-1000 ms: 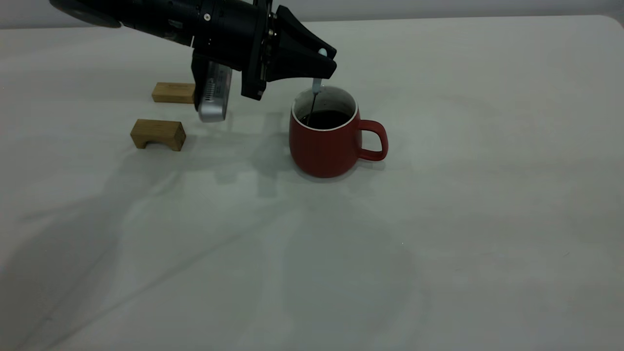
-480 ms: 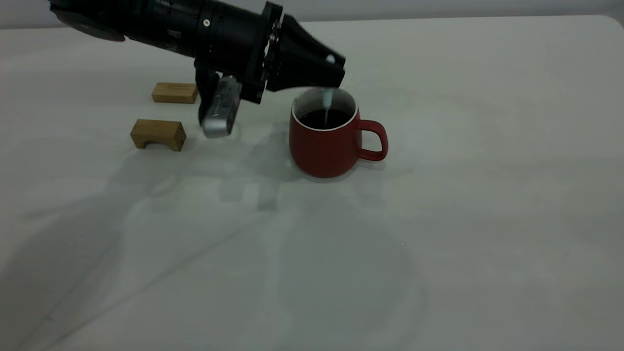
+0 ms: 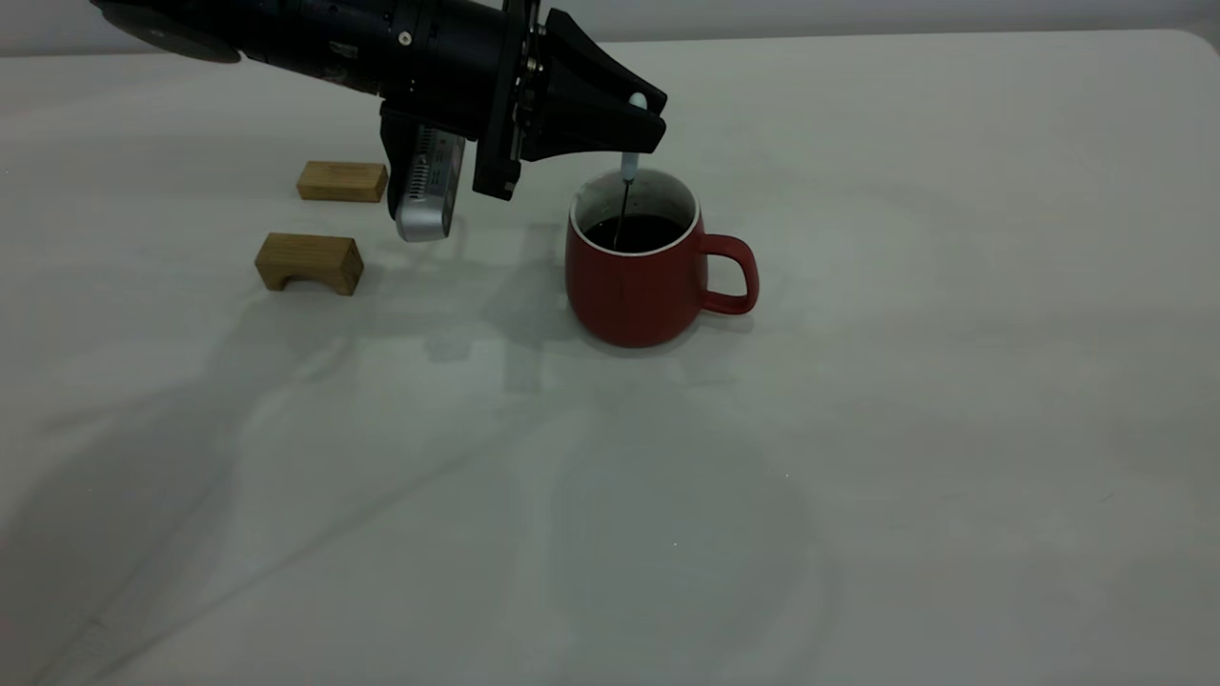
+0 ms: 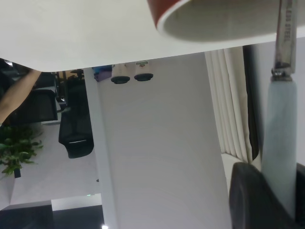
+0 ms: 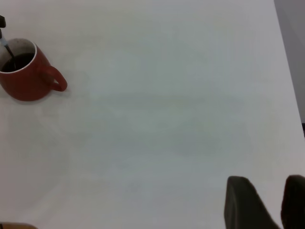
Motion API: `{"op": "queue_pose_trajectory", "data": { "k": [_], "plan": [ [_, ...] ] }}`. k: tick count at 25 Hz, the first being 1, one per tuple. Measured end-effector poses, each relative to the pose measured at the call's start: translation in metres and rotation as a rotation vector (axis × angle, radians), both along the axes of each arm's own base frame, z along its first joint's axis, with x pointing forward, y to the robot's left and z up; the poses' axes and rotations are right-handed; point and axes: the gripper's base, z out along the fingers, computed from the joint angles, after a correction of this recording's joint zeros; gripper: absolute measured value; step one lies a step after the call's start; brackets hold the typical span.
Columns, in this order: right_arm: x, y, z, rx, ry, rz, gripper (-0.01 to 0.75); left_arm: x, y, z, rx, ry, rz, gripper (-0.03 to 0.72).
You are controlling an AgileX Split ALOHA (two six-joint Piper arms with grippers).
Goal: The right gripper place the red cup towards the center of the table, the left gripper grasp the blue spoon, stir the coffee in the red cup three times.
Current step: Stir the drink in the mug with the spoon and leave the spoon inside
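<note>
The left gripper [image 3: 640, 122], reaching in from the upper left of the exterior view, is clenched on the pale handle of the blue spoon [image 3: 628, 164] and holds it upright above the red cup [image 3: 640, 276]. The spoon's thin metal neck runs down into the coffee [image 3: 636, 232], its bowl hidden beneath the dark surface. The cup stands on the table [image 3: 858, 429] just above the middle of the frame, its handle pointing right.

Two small wooden blocks sit on the table at the left: the far block [image 3: 340, 181] partly behind the arm, the near block [image 3: 309, 262] below it.

In the left wrist view, the spoon's handle [image 4: 281, 138] passes between the dark fingers [image 4: 250, 200], with the cup's rim [image 4: 209, 24] beyond.

The right gripper [image 5: 267, 202] shows only in its own wrist view, at the lower right corner, its fingers parted with nothing between them, well apart from the cup [image 5: 26, 71] at the upper left.
</note>
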Motion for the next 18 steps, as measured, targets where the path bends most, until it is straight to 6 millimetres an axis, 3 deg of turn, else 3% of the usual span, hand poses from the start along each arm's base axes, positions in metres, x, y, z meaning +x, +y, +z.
{"op": "queue_pose_trajectory", "data": {
  "k": [6, 13, 18],
  "plan": [
    [0.0, 0.0001, 0.0, 0.001, 0.0, 0.0, 0.238, -0.0019, -0.0002, -0.0067, -0.009, 0.021, -0.006, 0.192],
    [0.0, 0.0001, 0.0, 0.001, 0.0, 0.0, 0.238, -0.0043, -0.001, -0.0088, -0.033, 0.016, -0.033, 0.45],
    [0.0, 0.0001, 0.0, 0.001, 0.0, 0.0, 0.238, -0.0086, -0.0014, -0.0034, -0.045, -0.034, -0.109, 0.495]
  ]
}}
